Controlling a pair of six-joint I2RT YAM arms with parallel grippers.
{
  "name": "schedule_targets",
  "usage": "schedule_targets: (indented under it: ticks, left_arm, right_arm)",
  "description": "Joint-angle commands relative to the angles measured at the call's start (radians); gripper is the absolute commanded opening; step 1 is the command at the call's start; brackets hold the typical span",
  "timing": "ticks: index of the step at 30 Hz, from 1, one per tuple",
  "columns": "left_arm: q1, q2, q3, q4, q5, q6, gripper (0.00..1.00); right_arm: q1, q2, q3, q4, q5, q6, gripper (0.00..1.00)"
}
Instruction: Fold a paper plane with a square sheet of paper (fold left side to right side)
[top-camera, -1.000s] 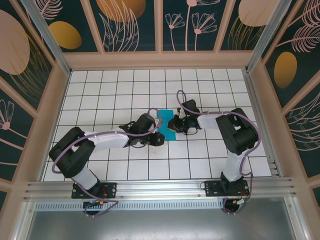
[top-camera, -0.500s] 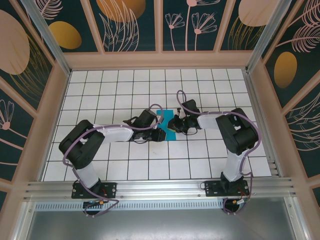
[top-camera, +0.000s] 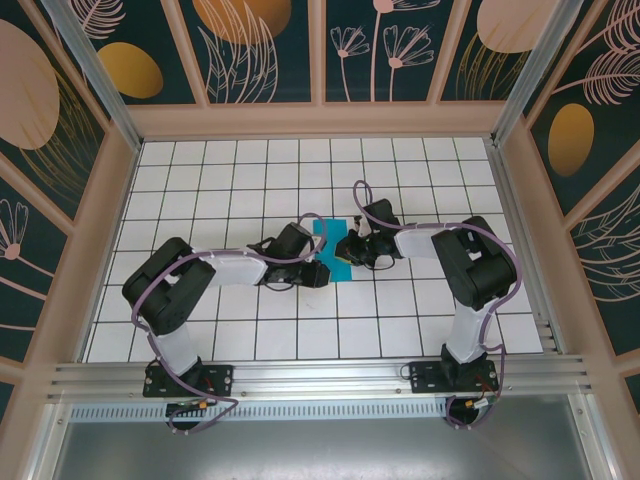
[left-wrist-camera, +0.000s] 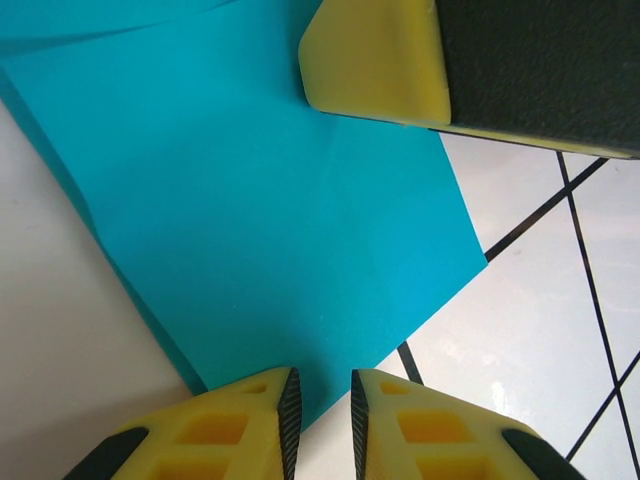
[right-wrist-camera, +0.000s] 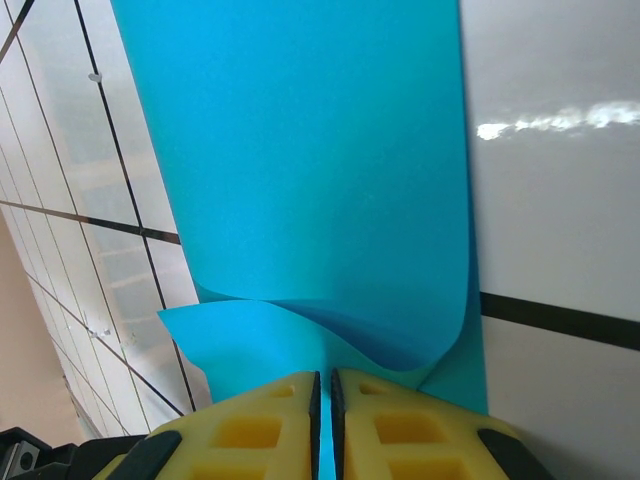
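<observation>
The square sheet of paper (top-camera: 329, 249) lies teal on the white tiles at mid-table, between my two grippers. My right gripper (right-wrist-camera: 325, 425) is shut on its right edge, and that edge is lifted and curls over the flat part (right-wrist-camera: 320, 170). My left gripper (left-wrist-camera: 320, 415) hovers low over the sheet's near corner (left-wrist-camera: 270, 250), its jaws a narrow gap apart with nothing between them. One right-gripper finger (left-wrist-camera: 375, 60) rests on the paper at the top of the left wrist view. From above, the left gripper (top-camera: 314, 270) and right gripper (top-camera: 349, 250) flank the sheet.
White grid-tiled table (top-camera: 240, 180) inside wooden-framed walls with dark floral panels (top-camera: 260, 50). A metal rail (top-camera: 320, 378) runs along the near edge by both arm bases. Open tiles lie on all sides of the paper.
The left arm has drawn its elbow inward and its gripper has come down toward the paper's left corner. The right gripper has kept its hold in place.
</observation>
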Motion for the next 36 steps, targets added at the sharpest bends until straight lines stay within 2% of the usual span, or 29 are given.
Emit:
schedule_targets:
  ticks: [1,10,12,20,27,36]
  left_arm:
    - [0.003,0.009,-0.066,-0.036,0.004,-0.02,0.24]
    - [0.003,0.02,-0.084,0.036,0.041,-0.026,0.23]
    - [0.002,0.023,-0.085,0.038,0.044,-0.024,0.24]
    - [0.003,0.026,-0.084,0.032,0.042,-0.02,0.23]
    - [0.003,0.029,-0.081,0.024,0.032,-0.02,0.23]
    - [0.003,0.031,-0.09,0.011,0.013,-0.023,0.22]
  right_arm:
    - [0.001,-0.036,-0.017,-0.013,0.024,-0.043,0.16]
    - [0.023,-0.125,-0.034,-0.023,-0.012,-0.042,0.11]
    - [0.039,-0.124,-0.044,-0.003,-0.028,-0.024,0.08]
    - [0.103,-0.061,-0.034,0.054,-0.033,0.021,0.08]
    - [0.123,-0.017,-0.008,0.035,0.003,0.008,0.08]
    - [0.132,0.028,0.037,-0.054,0.113,-0.06,0.08]
